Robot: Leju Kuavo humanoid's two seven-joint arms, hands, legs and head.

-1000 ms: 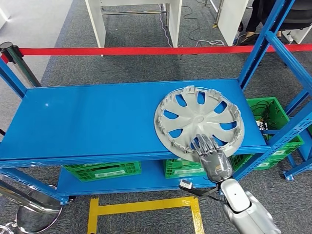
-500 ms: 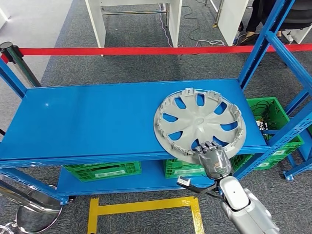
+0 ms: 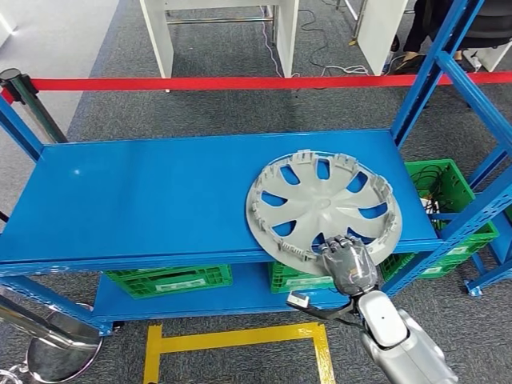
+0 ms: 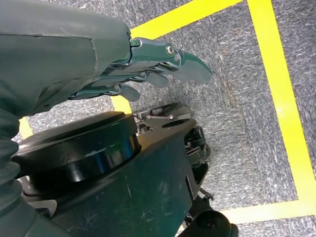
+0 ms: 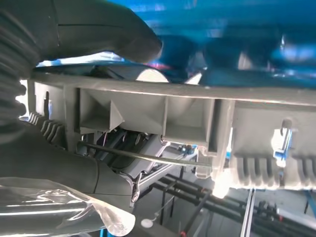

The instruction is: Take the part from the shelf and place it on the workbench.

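On the blue shelf (image 3: 151,200), at the hubcap's (image 3: 323,204) six o'clock rim, the right hand (image 3: 349,264) grips it; fingertips on top. Left hand (image 4: 149,64) hangs empty, fingers loosely straight.

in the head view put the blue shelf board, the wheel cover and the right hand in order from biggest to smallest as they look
1. Blue shelf board, largest by far.
2. Wheel cover, overhanging the board's front edge.
3. Right hand, gripping the cover's near rim; smallest, though nearest the camera.

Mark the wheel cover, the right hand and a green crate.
wheel cover (image 3: 324,205), head view, on its hub.
right hand (image 3: 349,265), head view, on its back.
green crate (image 3: 170,280), head view, on its front wall.
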